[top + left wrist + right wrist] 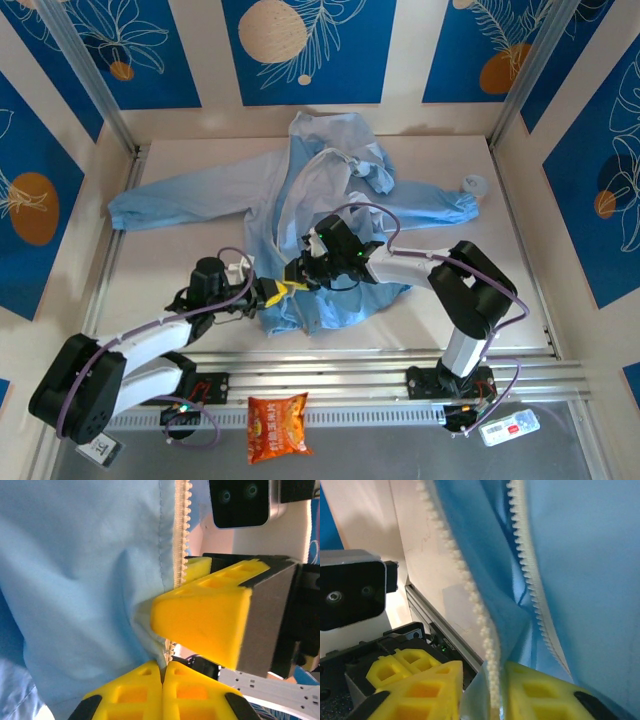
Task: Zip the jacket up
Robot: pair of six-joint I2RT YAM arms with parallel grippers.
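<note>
The left pincer (163,672) is clamped shut, its yellow fingertips pressed together on the near bottom end of the zip edge, where the fabric bunches into them. Just beside it, on its far right side, is the right pincer (484,674). Its yellow fingers stand a little apart with one whitish toothed zipper strip (470,597) running down through the gap. From its wrist view I judge the hold loose rather than pinched, though whether the pads touch the tape is hard to tell. One of its fingers (200,625) almost meets the left fingertips in the left wrist view. Both pincers therefore work at the same spot, the near hem of the large light-blue thin-fabric jacket (250,190). The jacket lies spread on the pale table (150,290), front up, with its sleeves reaching left and right, its hood at the far side and its hem toward the arm bases. The right wrist view shows a second toothed strip (532,582) lying apart from the first with a fold of blue cloth between, so here the two halves are not joined. I cannot make out a slider. The relation that matters is that the zip's long axis runs from this near hem away toward the far collar. Any closing stroke would have to travel away from the arm bases along that line, with the hem held down behind it. The left pincer is placed to be that anchor, and the right pincer, already around the strip on the far side, is the better placed to run along it.
</note>
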